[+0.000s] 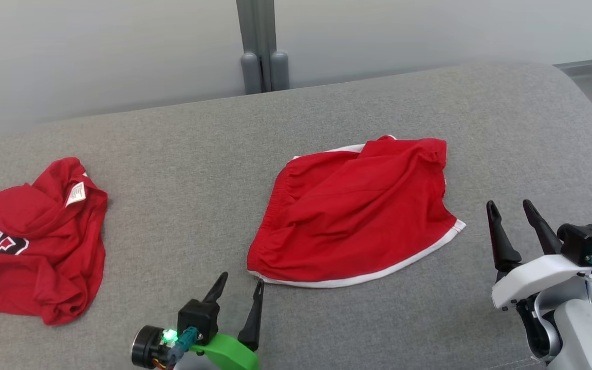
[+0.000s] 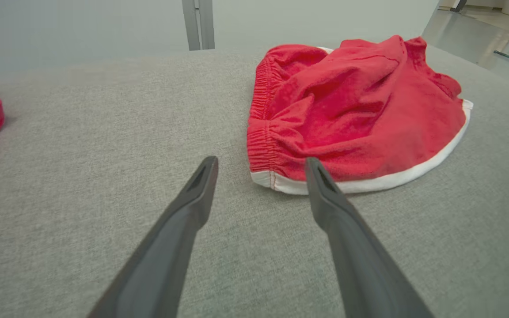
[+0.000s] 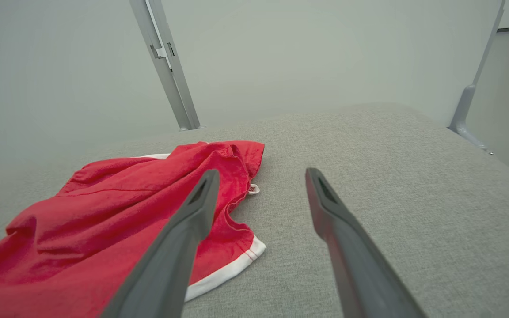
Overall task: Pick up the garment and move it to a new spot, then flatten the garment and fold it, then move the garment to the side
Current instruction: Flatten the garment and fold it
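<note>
The garment point(image 1: 357, 210), red shorts with white trim, lies folded and a little rumpled on the grey padded surface point(image 1: 183, 169), mid-table. Its elastic waistband corner point(image 2: 263, 150) sits just beyond my left gripper point(image 1: 241, 282), which is open and empty at the near left corner of the shorts. In the left wrist view that gripper point(image 2: 261, 163) frames the trimmed corner. My right gripper point(image 1: 510, 205) stands open and empty to the right of the shorts, a short gap from the white hem. In the right wrist view the shorts point(image 3: 104, 221) spread left of the open gripper point(image 3: 261, 174).
A second red garment point(image 1: 29, 241) with white-edged black lettering and a label lies crumpled at the far left. A pale wall with a grey post point(image 1: 260, 46) runs behind the surface. The surface rounds off at its right edge point(image 1: 584, 103), with floor beyond.
</note>
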